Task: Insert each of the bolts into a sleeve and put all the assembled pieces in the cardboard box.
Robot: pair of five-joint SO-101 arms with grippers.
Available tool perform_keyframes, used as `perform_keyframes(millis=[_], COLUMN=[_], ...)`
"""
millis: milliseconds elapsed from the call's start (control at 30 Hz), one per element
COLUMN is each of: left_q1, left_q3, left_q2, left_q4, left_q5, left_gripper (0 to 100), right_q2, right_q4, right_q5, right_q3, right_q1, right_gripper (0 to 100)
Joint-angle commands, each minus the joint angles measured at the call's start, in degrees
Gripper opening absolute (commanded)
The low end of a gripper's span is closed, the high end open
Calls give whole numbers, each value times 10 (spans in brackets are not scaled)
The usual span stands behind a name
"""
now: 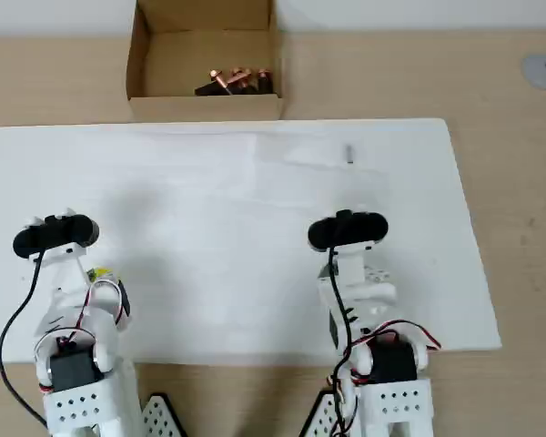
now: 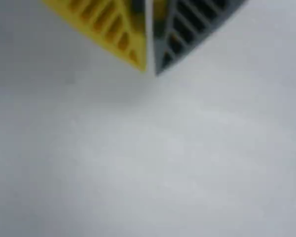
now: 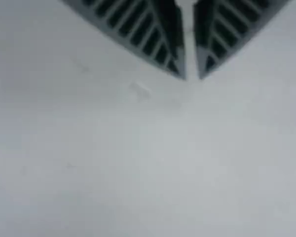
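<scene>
The cardboard box [image 1: 146, 55] stands at the back of the table, left of centre. Several assembled copper bolts in dark sleeves [image 1: 238, 82] lie inside it, near its front right corner. My left arm rests at the near left and my right arm at the near middle, both drawn back over the white mat [image 1: 227, 237] and far from the box. The left gripper [image 2: 150, 68] is shut, its yellow and grey fingertips meeting just above the mat. The right gripper [image 3: 191, 74] is shut too, with only a thin slit between its grey fingertips. Neither holds anything.
A small grey mark [image 1: 349, 155] lies on the mat at the back right. A round grey cable port [image 1: 543, 70] sits in the wooden table at the far right. Black stand parts [image 1: 164, 417] flank the arm bases at the near edge.
</scene>
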Motion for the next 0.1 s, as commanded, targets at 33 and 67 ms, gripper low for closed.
perform_keyframes(millis=[33,67], left_q1=[-8,-8], left_q3=[-3,-3], left_q2=[-7,-7], left_q4=[-1,-1], left_q5=[2,2], left_gripper=[6,6], right_q2=[-66,-66], right_q4=[3,3], right_q5=[2,2], right_q3=[-5,-5], right_q1=[7,7], right_gripper=[10,10])
